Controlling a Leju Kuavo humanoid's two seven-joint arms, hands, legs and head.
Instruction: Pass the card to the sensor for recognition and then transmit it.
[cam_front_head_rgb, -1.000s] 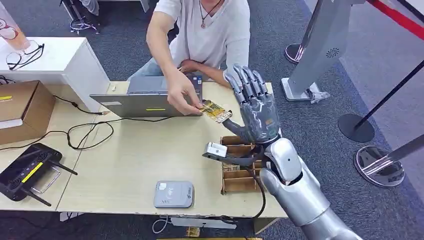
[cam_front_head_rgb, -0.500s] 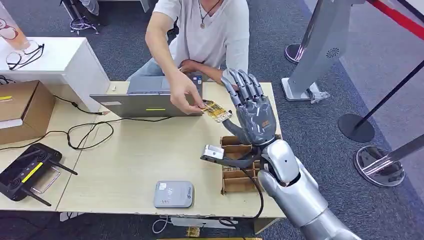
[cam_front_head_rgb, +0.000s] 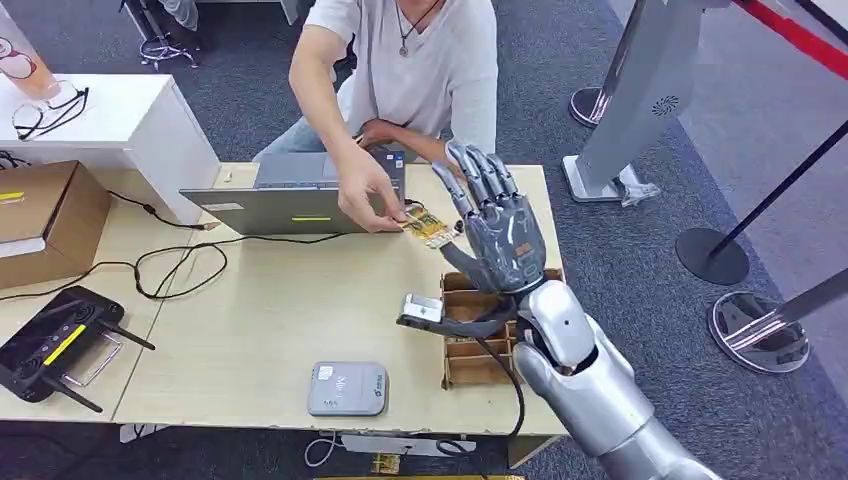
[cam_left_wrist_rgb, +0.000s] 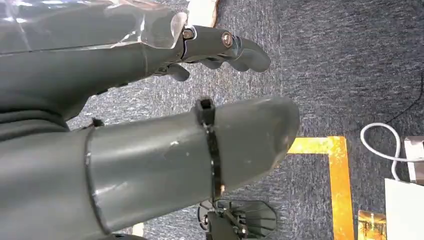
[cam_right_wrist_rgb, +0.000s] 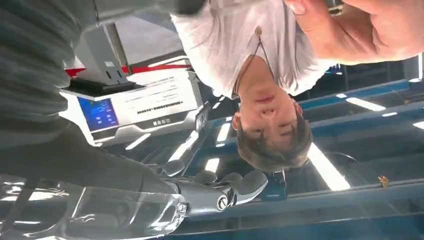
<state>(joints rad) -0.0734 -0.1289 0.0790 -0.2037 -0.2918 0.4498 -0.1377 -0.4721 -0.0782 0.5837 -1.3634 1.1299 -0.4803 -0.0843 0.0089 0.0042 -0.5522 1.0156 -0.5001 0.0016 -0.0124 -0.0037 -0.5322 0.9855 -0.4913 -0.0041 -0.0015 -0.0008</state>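
Observation:
A yellow patterned card (cam_front_head_rgb: 427, 225) hangs above the table's far side, pinched at its left end by a person's hand (cam_front_head_rgb: 368, 187). My right hand (cam_front_head_rgb: 499, 232) is raised just right of it, palm turned to the card and fingers spread upward. The card's right end reaches my nearest finger; whether they touch I cannot tell. The grey card sensor (cam_front_head_rgb: 346, 388) lies flat near the table's front edge. In the right wrist view my fingers (cam_right_wrist_rgb: 220, 192) hold nothing. My left hand (cam_left_wrist_rgb: 165, 150) hangs over the carpet, fingers apart and empty.
A wooden compartment box (cam_front_head_rgb: 478, 345) sits under my right forearm. A grey laptop (cam_front_head_rgb: 300, 195) stands at the table's far edge before the seated person (cam_front_head_rgb: 420, 60). A black cable (cam_front_head_rgb: 180, 262), a black remote controller and a cardboard box (cam_front_head_rgb: 40, 215) lie left. Stanchion bases (cam_front_head_rgb: 757, 335) stand right.
My right hand has shifted left and slightly down, closing the gap to the card. The person's hand keeps hold of the card at nearly the same spot.

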